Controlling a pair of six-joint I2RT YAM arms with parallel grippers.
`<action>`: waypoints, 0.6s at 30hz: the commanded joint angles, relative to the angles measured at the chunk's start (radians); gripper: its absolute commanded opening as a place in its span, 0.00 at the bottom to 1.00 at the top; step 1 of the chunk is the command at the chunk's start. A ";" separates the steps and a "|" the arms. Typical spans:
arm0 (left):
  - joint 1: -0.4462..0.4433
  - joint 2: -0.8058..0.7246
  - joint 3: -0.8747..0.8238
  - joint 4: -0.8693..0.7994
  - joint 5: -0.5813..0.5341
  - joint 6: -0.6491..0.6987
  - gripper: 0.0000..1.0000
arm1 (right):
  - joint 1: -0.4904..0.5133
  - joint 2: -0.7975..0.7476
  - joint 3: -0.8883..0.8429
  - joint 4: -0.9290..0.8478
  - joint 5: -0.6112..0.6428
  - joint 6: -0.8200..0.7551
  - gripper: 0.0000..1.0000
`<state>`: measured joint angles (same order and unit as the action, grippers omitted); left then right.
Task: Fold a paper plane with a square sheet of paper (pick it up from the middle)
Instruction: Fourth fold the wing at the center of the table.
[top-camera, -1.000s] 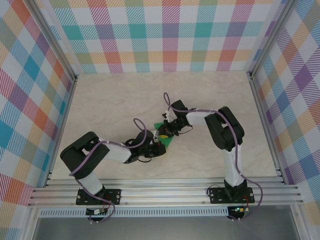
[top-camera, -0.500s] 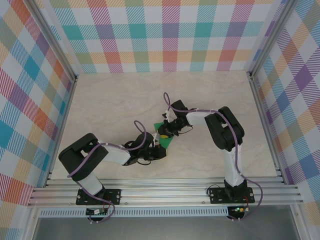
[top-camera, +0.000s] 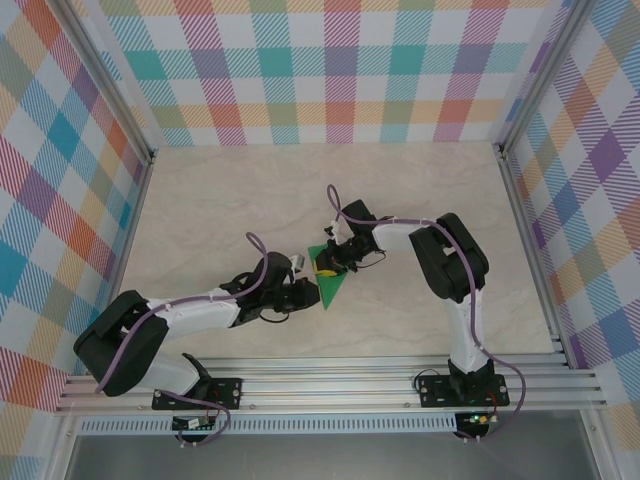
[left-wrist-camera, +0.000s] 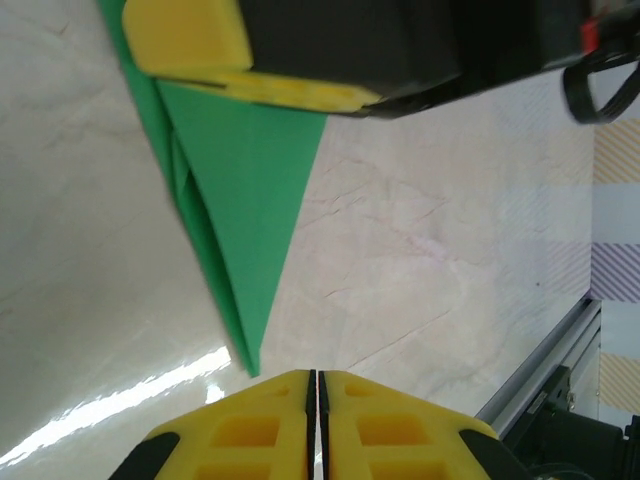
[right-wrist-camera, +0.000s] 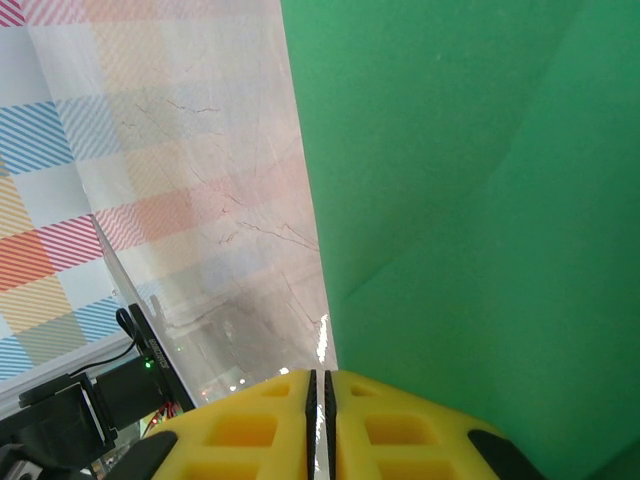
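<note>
The green sheet of paper (top-camera: 329, 286) lies on the table folded into a narrow wedge, its point toward the near edge. My right gripper (top-camera: 326, 266) rests on its wide far part, shut with nothing between the fingers. In the right wrist view the paper (right-wrist-camera: 470, 200) lies flat just beyond that gripper (right-wrist-camera: 322, 378). My left gripper (top-camera: 308, 296) is beside the wedge's point, shut and empty. The left wrist view has the paper's tip (left-wrist-camera: 250, 355) just ahead of the left gripper (left-wrist-camera: 318, 378), and a right yellow finger (left-wrist-camera: 190, 35) pressing on the paper's (left-wrist-camera: 245, 200) upper part.
The marble-patterned table (top-camera: 220, 210) is bounded by checkered walls (top-camera: 340, 70) at the back and sides. Aluminium rails (top-camera: 330, 380) run along the near edge, and a frame rail (left-wrist-camera: 540, 370) lies some way to the left gripper's right.
The left arm has swung left and stretched out low, and its gripper has drawn up and slightly away from the paper's point. The right arm and the paper have not moved.
</note>
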<state>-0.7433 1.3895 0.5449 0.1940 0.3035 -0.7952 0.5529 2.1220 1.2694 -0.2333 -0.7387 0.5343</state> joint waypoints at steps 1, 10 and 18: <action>0.004 0.036 0.026 0.014 -0.004 0.017 0.12 | -0.003 0.059 -0.015 -0.039 0.098 -0.010 0.14; 0.003 0.176 0.127 0.103 0.031 0.040 0.13 | -0.004 0.058 -0.015 -0.039 0.092 -0.012 0.14; 0.002 0.303 0.191 0.051 0.005 0.057 0.09 | -0.003 0.058 -0.012 -0.041 0.086 -0.010 0.14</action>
<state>-0.7437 1.6615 0.7193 0.2695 0.3267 -0.7616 0.5529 2.1220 1.2697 -0.2325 -0.7422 0.5343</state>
